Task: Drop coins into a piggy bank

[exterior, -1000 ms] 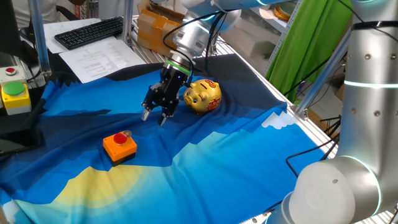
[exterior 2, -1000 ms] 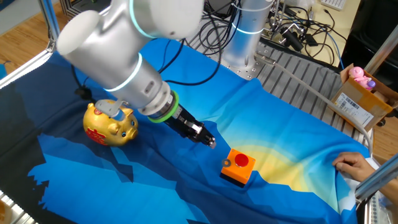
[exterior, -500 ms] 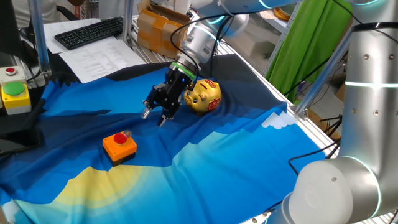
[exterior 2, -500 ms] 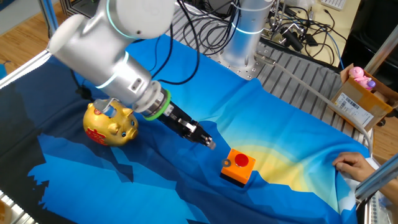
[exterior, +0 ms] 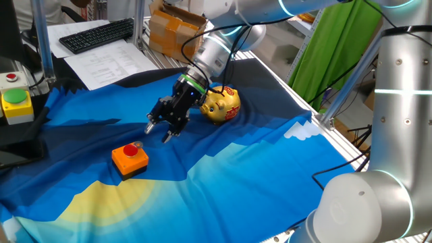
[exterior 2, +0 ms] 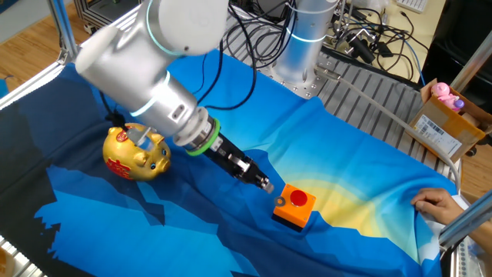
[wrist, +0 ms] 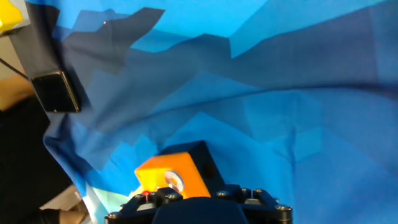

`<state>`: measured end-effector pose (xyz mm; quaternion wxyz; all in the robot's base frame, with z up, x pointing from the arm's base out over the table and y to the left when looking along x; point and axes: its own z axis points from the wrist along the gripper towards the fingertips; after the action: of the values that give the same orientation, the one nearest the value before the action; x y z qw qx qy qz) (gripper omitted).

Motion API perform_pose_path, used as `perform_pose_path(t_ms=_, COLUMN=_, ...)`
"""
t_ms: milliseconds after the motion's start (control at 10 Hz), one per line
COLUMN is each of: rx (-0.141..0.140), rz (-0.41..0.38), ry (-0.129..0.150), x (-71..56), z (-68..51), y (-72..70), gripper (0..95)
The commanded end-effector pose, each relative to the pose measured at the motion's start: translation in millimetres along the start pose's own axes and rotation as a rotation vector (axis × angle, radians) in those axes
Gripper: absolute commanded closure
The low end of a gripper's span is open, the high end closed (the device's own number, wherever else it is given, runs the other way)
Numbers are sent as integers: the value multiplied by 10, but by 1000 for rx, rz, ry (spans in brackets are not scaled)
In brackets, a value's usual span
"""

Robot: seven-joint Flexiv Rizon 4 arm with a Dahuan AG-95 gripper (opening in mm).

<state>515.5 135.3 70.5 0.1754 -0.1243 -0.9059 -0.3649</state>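
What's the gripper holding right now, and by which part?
Nothing. The gripper hangs above the cloth between the piggy bank and the orange box; its fingertips are apart with nothing between them, and the hand view does not show them.

Gripper jaw gap visible, empty

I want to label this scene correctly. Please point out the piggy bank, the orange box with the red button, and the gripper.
piggy bank (exterior: 221, 104): one fixed view, on its gold side.
orange box (exterior 2: 293, 215): the other fixed view, on its front face below the red button.
gripper (exterior: 157, 129): one fixed view, midway between the fingertips.
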Motion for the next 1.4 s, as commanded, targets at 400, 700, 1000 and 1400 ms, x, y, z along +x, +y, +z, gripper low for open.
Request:
perform_pose_path(t_ms=400, rx=-25, rz=16, ry=2, x=20, z=149, y=79, gripper=570)
perform_pose_path(t_ms=700, rx=-40, rz=1, ry=-1, x=15, z=202, y=95, gripper=570)
perform_pose_path(t_ms=1000, rx=-71, rz=-18, ry=14, x=21, z=265, y=138, gripper=570)
perform_pose_path(t_ms=1400, rx=-75, rz=-29, ry=19, x=34, z=322, y=191, gripper=570)
